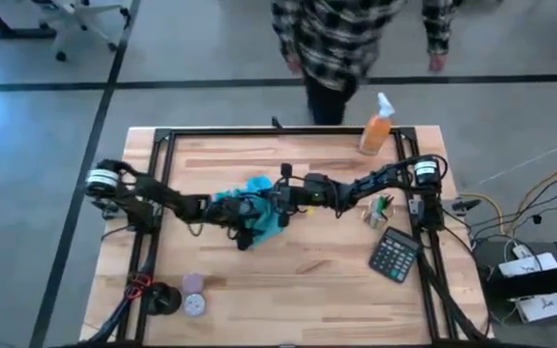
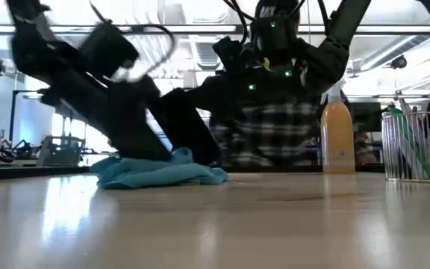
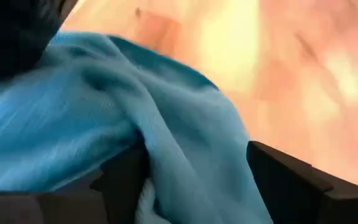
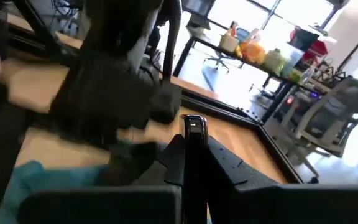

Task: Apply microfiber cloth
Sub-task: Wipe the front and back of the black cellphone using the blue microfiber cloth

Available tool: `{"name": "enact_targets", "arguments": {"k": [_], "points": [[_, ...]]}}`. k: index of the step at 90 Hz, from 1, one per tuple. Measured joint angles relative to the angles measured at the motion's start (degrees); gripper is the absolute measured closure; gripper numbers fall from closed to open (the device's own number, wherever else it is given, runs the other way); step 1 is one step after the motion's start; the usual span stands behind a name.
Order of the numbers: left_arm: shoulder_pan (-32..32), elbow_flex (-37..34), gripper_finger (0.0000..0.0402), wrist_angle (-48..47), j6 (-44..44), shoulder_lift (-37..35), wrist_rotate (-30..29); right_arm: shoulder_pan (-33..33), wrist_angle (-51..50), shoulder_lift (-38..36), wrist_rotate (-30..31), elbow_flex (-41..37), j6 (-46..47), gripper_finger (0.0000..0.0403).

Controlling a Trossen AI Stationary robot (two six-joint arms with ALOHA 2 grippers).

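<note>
Cloth (image 1: 259, 205) lies bunched near the desk's (image 1: 307, 280) middle, the left gripper (image 3: 191, 186) spread around a fold and the right gripper (image 4: 193, 146) closed on nothing; crowded arms risk colliding.

- The high view looked straight down on the whole desk (image 1: 288, 280).
- The low view sat at desk-top height, facing level across into the room.
- The left wrist view hung very close over the microfiber cloth (image 3: 104, 124), which the high and low views also showed.
- The right wrist view faced the room.
</note>
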Motion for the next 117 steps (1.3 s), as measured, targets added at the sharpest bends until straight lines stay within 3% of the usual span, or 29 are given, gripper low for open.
{"name": "enact_targets", "arguments": {"k": [9,19,35,42,56,78,104,117], "points": [[-1.45,-3.21,0.0150,-1.11,-0.74,-5.16,-2.37,0.11,0.24,-1.00,-0.18,-0.53,0.62,0.0393],[-2.69,-5.67,0.0158,-0.19,-0.72,-6.09,-8.00,0.11,0.36,-4.59,-0.10,-2.09,0.57,0.0393],[-2.76,-6.14,0.0170,8.42,1.81,1.05,-9.22,0.11,-1.72,-10.59,0.15,-5.90,0.60,0.0393],[-2.75,-3.41,0.0174,13.65,5.36,6.37,-9.28,0.11,-4.62,-13.61,0.10,-7.26,0.89,0.0393],[-2.58,3.84,0.0176,15.07,11.41,16.55,-11.27,0.60,-9.93,-17.08,-0.15,-9.17,1.16,0.0393],[-2.48,13.25,0.0173,20.85,14.10,28.07,-12.20,2.36,-13.65,-25.31,-0.39,-14.82,1.85,0.0393],[-0.83,24.33,0.0179,23.46,16.93,36.35,-12.96,3.22,-14.40,-34.38,2.83,-23.81,5.29,0.0393],[0.04,26.79,0.0160,22.22,17.17,35.96,-13.35,3.54,-12.03,-35.86,6.16,-26.64,6.86,0.0391]]}}
